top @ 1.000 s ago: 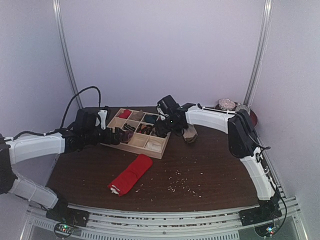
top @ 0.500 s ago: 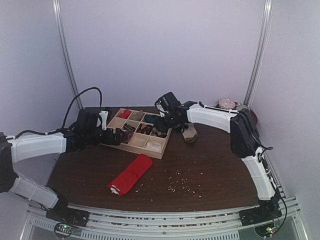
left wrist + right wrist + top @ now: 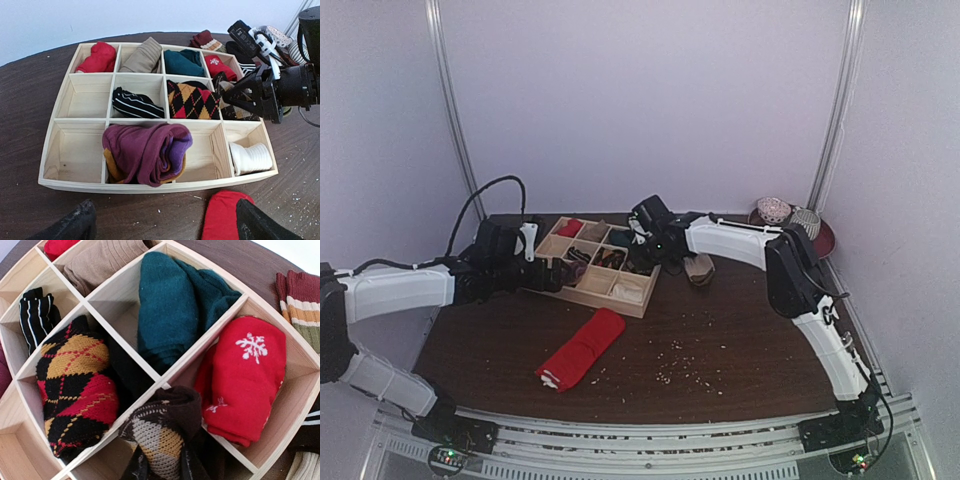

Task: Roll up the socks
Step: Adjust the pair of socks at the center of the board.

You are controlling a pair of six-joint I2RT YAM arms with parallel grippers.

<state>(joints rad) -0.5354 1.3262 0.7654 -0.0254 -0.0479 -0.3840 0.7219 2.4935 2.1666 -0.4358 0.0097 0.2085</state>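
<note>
The plain red sock (image 3: 582, 348) lies folded on the dark table in front of the wooden tray (image 3: 582, 301); its end (image 3: 222, 215) shows beside my left gripper's right finger. My left gripper (image 3: 165, 231) hovers open just before the tray's front rim, holding nothing. The dark brown sock with the tan diamond pattern (image 3: 167, 432) is bunched in a right-hand compartment of the tray. My right gripper (image 3: 162, 469) is shut on it, one finger on each side. From the left wrist view the right gripper (image 3: 250, 95) reaches into the tray from the right.
Other tray compartments hold a purple roll (image 3: 147, 152), a black striped sock (image 3: 135, 104), a black-red-yellow argyle roll (image 3: 75, 390), a teal sock (image 3: 170, 305), a red snowflake sock (image 3: 240, 375) and a white one (image 3: 250, 157). A loose sock (image 3: 700, 268) lies right of the tray. Crumbs dot the table.
My right gripper has closed from wide open onto the brown argyle sock in the tray, and its arm has shifted slightly. The left arm has shifted slightly and the red sock has not moved.
</note>
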